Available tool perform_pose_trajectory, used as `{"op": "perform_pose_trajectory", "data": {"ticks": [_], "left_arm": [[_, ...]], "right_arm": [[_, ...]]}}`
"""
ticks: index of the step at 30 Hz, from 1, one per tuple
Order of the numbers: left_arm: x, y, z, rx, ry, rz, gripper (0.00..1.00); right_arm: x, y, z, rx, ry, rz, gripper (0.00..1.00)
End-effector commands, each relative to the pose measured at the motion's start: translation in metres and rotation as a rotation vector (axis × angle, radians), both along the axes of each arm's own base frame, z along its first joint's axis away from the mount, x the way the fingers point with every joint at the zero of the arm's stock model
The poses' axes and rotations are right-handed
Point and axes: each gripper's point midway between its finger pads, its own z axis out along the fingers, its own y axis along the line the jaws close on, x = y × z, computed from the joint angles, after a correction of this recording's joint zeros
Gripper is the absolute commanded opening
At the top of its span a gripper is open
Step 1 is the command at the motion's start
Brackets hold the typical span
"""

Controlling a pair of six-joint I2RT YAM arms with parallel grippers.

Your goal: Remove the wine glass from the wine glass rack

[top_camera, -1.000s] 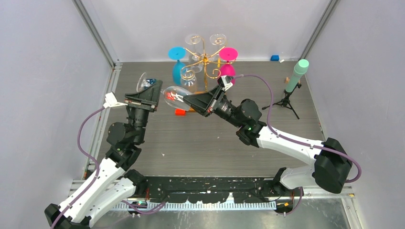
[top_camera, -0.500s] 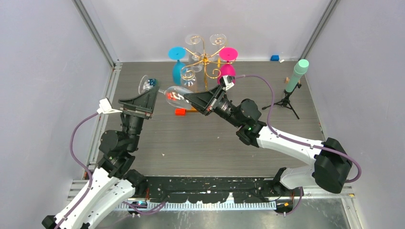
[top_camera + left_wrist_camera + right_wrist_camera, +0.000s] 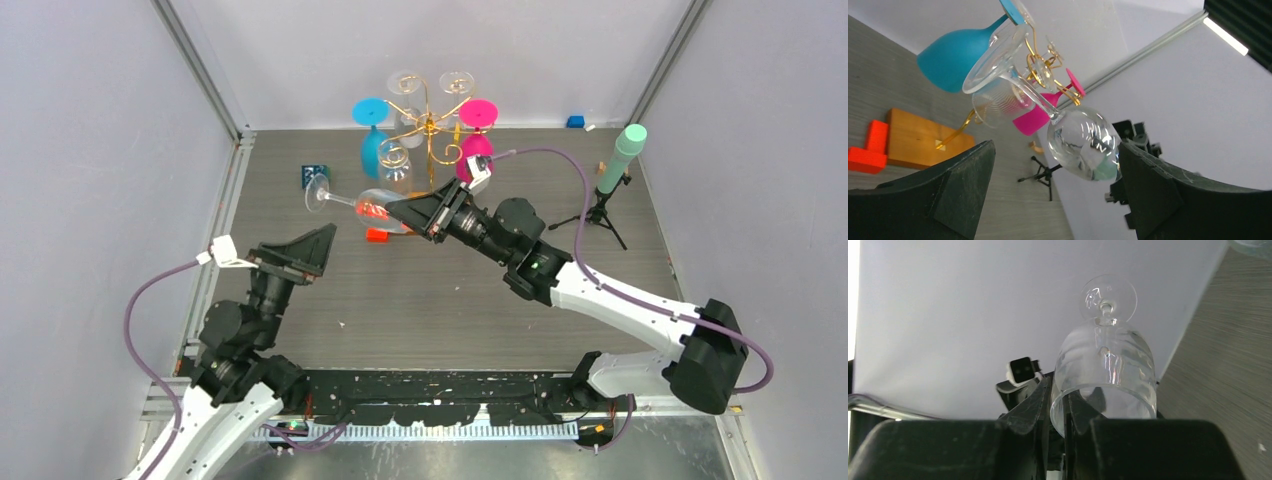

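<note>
Okay, wine glass (image 3: 365,203) is already off the wine glass rack (image 3: 430,120), hanging in the air just near-left of it above the table (image 3: 450,300). The right gripper (image 3: 398,210) pinches the bowl wall at the rim, and the right wrist view shows the rim edge clamped tight. Long axis roughly level, foot pointing left, away from the right gripper. The left gripper (image 3: 318,245) is nearer and lower than the foot and apart from it. Its fingers (image 3: 948,195) are spread wide, with the glass framed between them in its own camera but not touched. Right arm owns the glass. Stem and foot are the free part, so a handover or set-down looks like the next call. No brand or writing readable; small blue card (image 3: 314,176) on the table is too small to read.
</note>
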Motion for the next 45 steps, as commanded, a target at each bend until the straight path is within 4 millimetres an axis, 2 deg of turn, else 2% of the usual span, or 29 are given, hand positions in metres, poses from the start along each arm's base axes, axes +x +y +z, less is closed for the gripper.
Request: {"op": "perform_pose_trajectory", "data": {"ticks": [1, 2, 3, 5, 6, 7, 8, 9, 10, 11, 12, 13, 14, 15, 16, 18, 20, 22, 25, 27, 30, 35, 41, 45], "left_arm": [[-0.024, 0.015, -0.007, 0.263, -0.087, 0.025, 0.99], [-0.03, 0.02, -0.005, 0.291, -0.109, 0.033, 1.0], [-0.036, 0.024, -0.003, 0.325, -0.129, 0.04, 1.0], [-0.045, 0.031, 0.001, 0.376, -0.162, 0.049, 1.0], [-0.048, 0.034, 0.002, 0.395, -0.166, 0.052, 1.0], [-0.05, 0.035, 0.001, 0.416, -0.16, 0.052, 1.0], [-0.051, 0.036, 0.002, 0.437, -0.159, 0.051, 1.0], [-0.052, 0.036, 0.002, 0.459, -0.154, 0.048, 1.0], [-0.052, 0.036, 0.002, 0.485, -0.149, 0.048, 1.0], [-0.051, 0.037, 0.002, 0.506, -0.143, 0.049, 1.0], [-0.05, 0.037, 0.001, 0.525, -0.137, 0.05, 1.0], [-0.049, 0.036, 0.0, 0.544, -0.129, 0.05, 1.0], [-0.047, 0.036, 0.0, 0.557, -0.123, 0.05, 1.0], [-0.045, 0.035, 0.0, 0.566, -0.118, 0.051, 1.0], [-0.043, 0.033, 0.0, 0.571, -0.113, 0.048, 1.0], [-0.04, 0.028, 0.0, 0.587, -0.11, 0.033, 1.0], [-0.035, 0.022, -0.002, 0.604, -0.108, 0.014, 1.0], [-0.031, 0.012, -0.004, 0.622, -0.117, -0.021, 1.0], [-0.031, -0.015, -0.007, 0.686, -0.176, -0.141, 1.0], [-0.025, -0.022, -0.012, 0.717, -0.17, -0.163, 1.0], [-0.012, -0.024, -0.022, 0.755, -0.131, -0.146, 1.0], [0.003, -0.029, -0.035, 0.753, -0.133, -0.12, 1.0], [0.009, -0.03, -0.044, 0.753, -0.108, -0.109, 1.0], [0.009, -0.031, -0.043, 0.751, -0.109, -0.112, 1.0]], "right_arm": [[-0.011, -0.017, 0.008, -0.219, -0.101, -0.03, 0.0], [-0.013, -0.018, 0.01, -0.259, -0.133, -0.024, 0.0], [-0.016, -0.021, -0.005, -0.333, -0.106, -0.013, 0.0], [-0.022, -0.029, -0.021, -0.44, -0.099, 0.01, 0.0], [-0.023, -0.033, -0.02, -0.477, -0.125, 0.009, 0.0], [-0.028, -0.04, -0.035, -0.55, -0.092, 0.023, 0.0], [-0.029, -0.046, -0.032, -0.589, -0.123, 0.016, 0.0], [-0.034, -0.057, -0.049, -0.677, -0.087, 0.028, 0.0], [-0.031, -0.066, -0.044, -0.723, -0.116, -0.002, 0.0], [-0.036, -0.08, -0.062, -0.82, -0.075, 0.004, 0.0], [-0.027, -0.096, -0.06, -0.886, -0.088, -0.071, 0.0], [-0.031, -0.114, -0.074, -0.984, -0.048, -0.084, 0.0], [-0.021, -0.133, -0.071, -1.054, -0.058, -0.173, 0.0], [-0.024, -0.155, -0.085, -1.166, -0.018, -0.193, 0.0], [-0.014, -0.175, -0.08, -1.238, -0.019, -0.292, 0.0], [-0.017, -0.217, -0.094, -1.432, 0.036, -0.369, 0.0], [-0.016, -0.242, -0.1, -1.543, 0.081, -0.43, 0.0], [-0.016, -0.257, -0.108, -1.602, 0.131, -0.458, 0.0], [-0.016, -0.271, -0.122, -1.626, 0.207, -0.461, 0.0], [-0.014, -0.282, -0.132, -1.629, 0.27, -0.469, 0.0], [-0.008, -0.3, -0.141, -1.613, 0.355, -0.506, 0.0], [-0.009, -0.325, -0.175, -1.565, 0.526, -0.504, 0.0], [-0.009, -0.333, -0.198, -1.467, 0.608, -0.5, 0.0], [-0.007, -0.334, -0.204, -1.392, 0.618, -0.51, 0.0]]}}
